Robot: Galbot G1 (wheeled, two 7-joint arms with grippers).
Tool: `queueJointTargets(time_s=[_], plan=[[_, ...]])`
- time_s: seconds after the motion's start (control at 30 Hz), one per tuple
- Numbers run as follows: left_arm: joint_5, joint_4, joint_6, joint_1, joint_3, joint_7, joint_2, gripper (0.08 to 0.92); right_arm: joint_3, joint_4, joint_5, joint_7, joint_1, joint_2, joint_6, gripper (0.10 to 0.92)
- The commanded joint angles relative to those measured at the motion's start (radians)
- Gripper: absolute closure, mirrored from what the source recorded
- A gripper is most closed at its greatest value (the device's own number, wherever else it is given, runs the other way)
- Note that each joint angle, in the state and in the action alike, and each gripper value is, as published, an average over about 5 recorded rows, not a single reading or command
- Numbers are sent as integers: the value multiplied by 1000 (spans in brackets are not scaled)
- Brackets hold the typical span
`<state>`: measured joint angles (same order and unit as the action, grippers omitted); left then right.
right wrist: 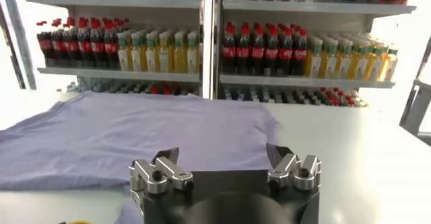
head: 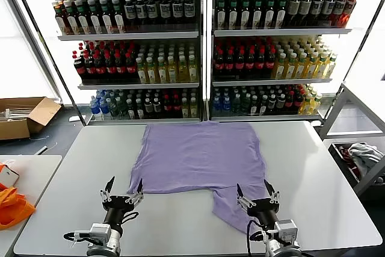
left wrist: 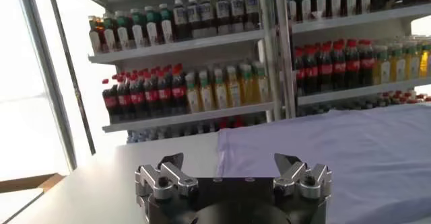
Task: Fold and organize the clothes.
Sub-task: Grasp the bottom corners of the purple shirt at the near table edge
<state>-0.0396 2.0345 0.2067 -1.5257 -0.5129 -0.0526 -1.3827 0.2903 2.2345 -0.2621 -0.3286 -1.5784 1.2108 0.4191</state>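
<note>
A: Lavender T-shirt (head: 198, 154) is lying spread flat on the white table (head: 78, 167), mid to far side, far hem reaching almost to the table's back edge. One sleeve is trailing toward the near edge on the right.

B: Grippers?

A: Left gripper (head: 122, 188) is hovering over bare table just beside the shirt's near left corner, prongs spread wide, gripping nothing. Right gripper (head: 257, 192) is sitting above the trailing sleeve, also spread wide, nothing between the prongs.

B: Free room?

A: Bare tabletop is running along both sides of the shirt and across the near left. Drink shelves (head: 198, 46) are standing right behind the far edge. Orange fabric (head: 13, 206) is lying on a side surface off the left; a bin with grey-white garments (head: 364, 154) is sitting off the right.
</note>
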Motion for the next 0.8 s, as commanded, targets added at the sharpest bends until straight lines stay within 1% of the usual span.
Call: queueJointTargets(time_s=[0.03,0.43,0.8], plan=[[-48,-16,101,23,-7,39,53,177,-25,15,-1,-41,-39,2,25,203],[-93,-53,167,72,-24,47,80,177,-35,-3,-18,-92,-56,11,28,203],[-135,-77,167,85,-19,57,103,177,-65,-40,-8,-135,-72,42,23,203]])
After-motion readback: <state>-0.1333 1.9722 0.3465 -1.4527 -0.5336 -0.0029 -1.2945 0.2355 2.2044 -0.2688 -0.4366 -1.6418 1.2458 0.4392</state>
